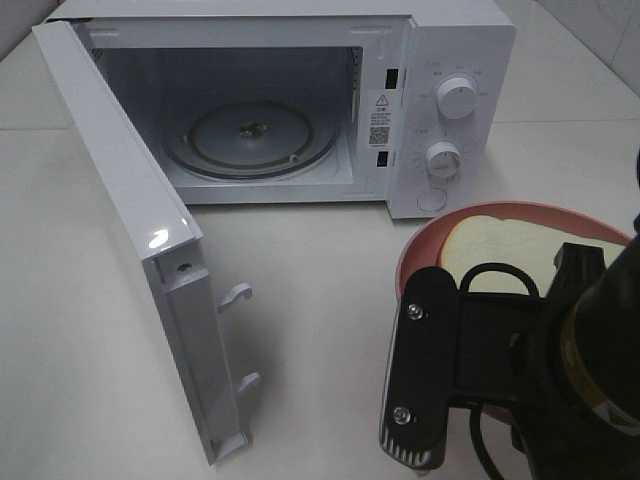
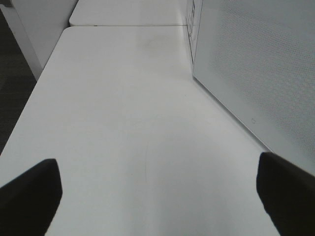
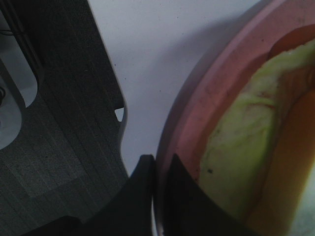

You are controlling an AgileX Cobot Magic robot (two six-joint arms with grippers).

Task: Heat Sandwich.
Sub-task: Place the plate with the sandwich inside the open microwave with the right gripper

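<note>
A: Entry one, right tool [image 3: 160,167]?
B: Pinched nearly closed on the rim of the round pink plate [image 1: 420,250]. The black arm [image 1: 590,340] reaches in from 5 o'clock, low over it.
A: Left tool [image 2: 157,167]?
B: Spread wide, holding nothing, above the white tabletop [image 2: 123,98], beside the open door [image 2: 256,73] of the white microwave oven [image 1: 450,60].
A: White-bread sandwich [image 1: 500,250]?
B: On that plate, at 4 o'clock, with the oven at 12.
</note>
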